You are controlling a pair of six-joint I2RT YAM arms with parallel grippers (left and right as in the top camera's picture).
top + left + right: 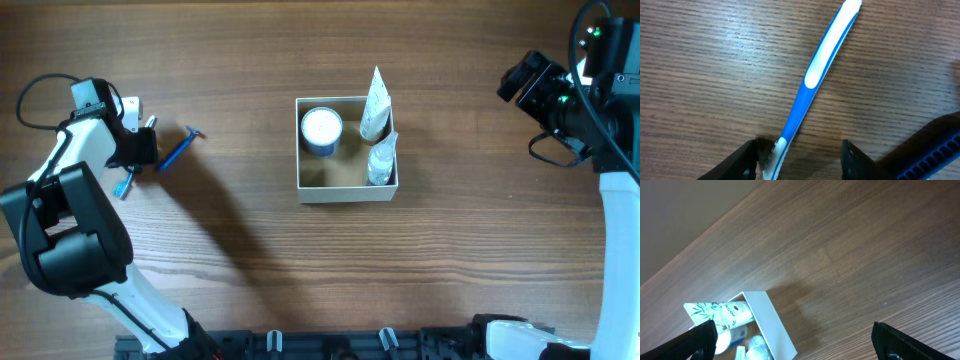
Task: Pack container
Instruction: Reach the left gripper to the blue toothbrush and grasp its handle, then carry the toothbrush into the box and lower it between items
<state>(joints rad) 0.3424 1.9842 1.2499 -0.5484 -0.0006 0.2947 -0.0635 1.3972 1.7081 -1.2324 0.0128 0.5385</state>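
Observation:
The container point(346, 190) is a small square white-walled box with a brown inside, at the table's middle. It holds a blue jar with a white lid point(321, 130), a white leaf-printed tube point(376, 105) and a small clear bottle point(381, 160). A blue-and-white toothbrush point(180, 150) lies on the table at the left. My left gripper point(140, 150) is open. In the left wrist view its jaws point(805, 161) stand on either side of the toothbrush's point(812, 80) near end. My right gripper point(535, 85) is open and empty, high at the right. Its view point(797, 347) shows the container's corner point(772, 325).
A blue razor lies just right of my left gripper, and shows in the left wrist view point(935, 155) at the lower right. The wood table top point(250, 260) surrounds the container.

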